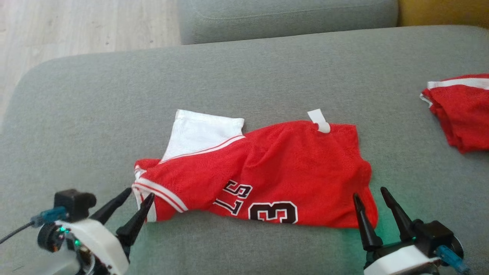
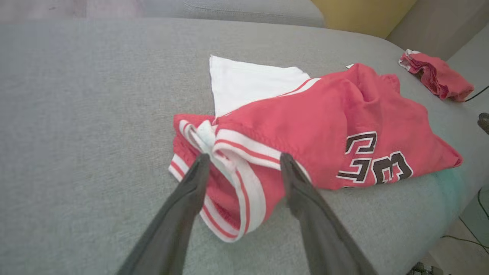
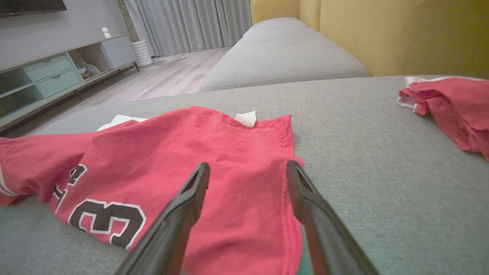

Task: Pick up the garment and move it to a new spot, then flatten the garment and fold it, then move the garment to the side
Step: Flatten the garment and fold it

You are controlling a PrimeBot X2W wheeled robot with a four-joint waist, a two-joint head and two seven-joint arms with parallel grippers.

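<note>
Since the jersey (image 1: 267, 172) lies bunched and partly doubled over near the front edge of the sofa cushion (image 1: 267, 68), I read this as the flatten step, not the fold yet.

Grippers sit at its two ends. The left gripper (image 1: 140, 192) is at the striped trim (image 2: 237, 168), the end toward the cushion's left edge. The right gripper (image 1: 369, 192) is at the plain red corner toward the right edge. Left fingers are spread with the trim lying between them, nothing pinched. Right fingers are spread wide over the corner, holding nothing either.

To do it well:
- Take a clean bite at each end (the left end is a wad of several striped layers, so a shallow pinch likely grabs only the top one).
- Close both, then pull apart along the front edge until the number panel goes taut.
- Lift little; dragging should smooth it.
- The white panel (image 1: 198, 131) poking toward the back edge probably needs its own tug.

Pose: both arms come in low from the front edge, fingers aimed toward the back edge and canted slightly inward at the jersey. Stay off the second red garment (image 1: 462, 110) at the right edge.
</note>
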